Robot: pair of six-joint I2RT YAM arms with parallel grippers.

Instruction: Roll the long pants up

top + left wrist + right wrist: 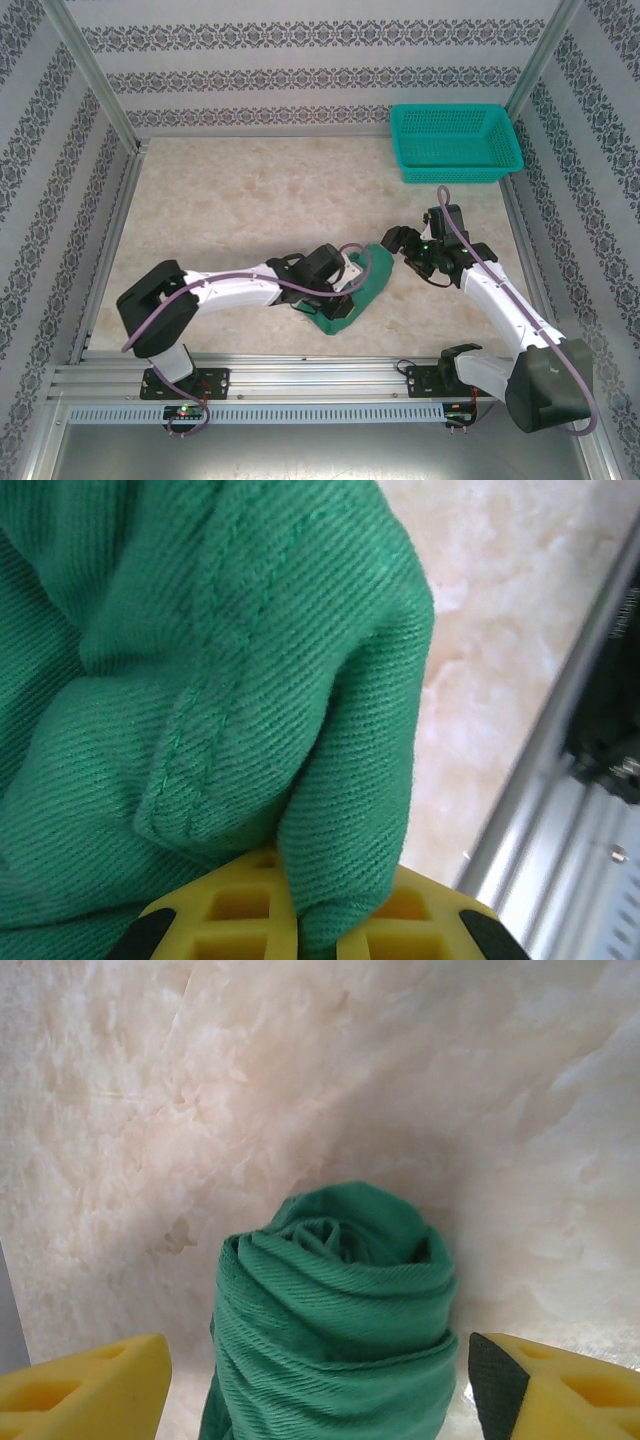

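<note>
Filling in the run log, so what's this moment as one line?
long pants: rolled into bundle | left fingers: shut on pants | right fingers: open, flanking roll end | basket: empty, far right

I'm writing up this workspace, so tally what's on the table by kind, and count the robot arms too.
Green pants, in a roll: 1
Teal mesh basket: 1
Robot arms: 2, the left arm and the right arm
Total: 4

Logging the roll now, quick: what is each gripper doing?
Left gripper: closed, pinching the pants.
Right gripper: open, astride the rolled end, not gripping.
</note>
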